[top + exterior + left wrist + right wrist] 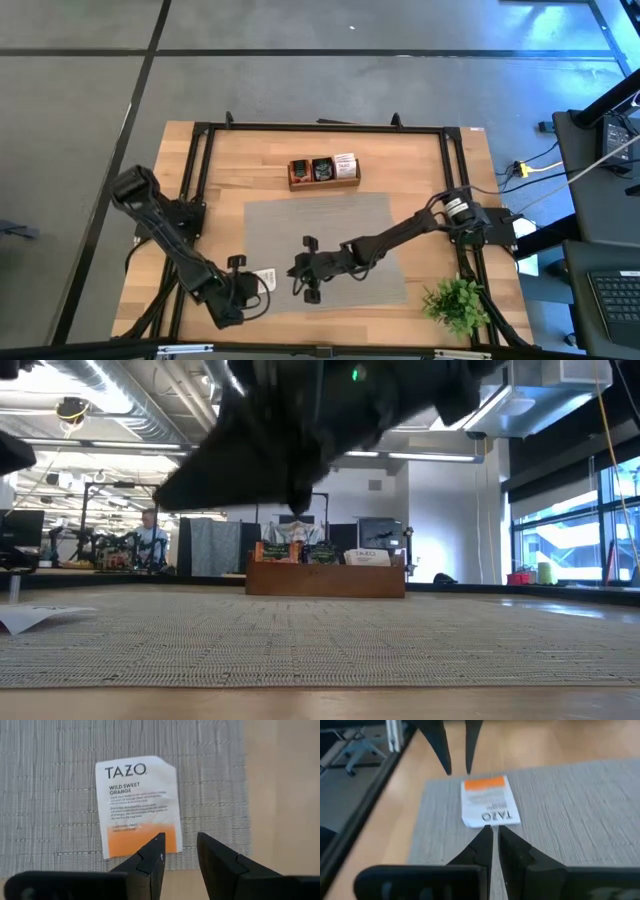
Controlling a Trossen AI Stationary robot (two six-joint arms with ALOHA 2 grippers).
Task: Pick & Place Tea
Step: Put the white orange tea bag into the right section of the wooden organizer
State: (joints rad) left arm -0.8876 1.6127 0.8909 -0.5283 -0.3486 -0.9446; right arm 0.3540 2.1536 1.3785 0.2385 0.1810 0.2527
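Left tool, fingers apart, hovers by one white-and-orange sachet.
Right tool, fingers together, faces it; only wrist views show its TAZO print.

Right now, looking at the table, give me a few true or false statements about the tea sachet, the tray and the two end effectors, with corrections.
1. A white and orange tea sachet lies flat on the grey mat. True.
2. The left end effector grips the sachet. False: its fingers stand open just short of the sachet's orange edge.
3. The right end effector is wide open. False: its fingers are nearly together, near the sachet's opposite edge.
4. The wooden tray already holds sachets. True.
5. The plant sits inside the tray. False: it stands at a table corner.
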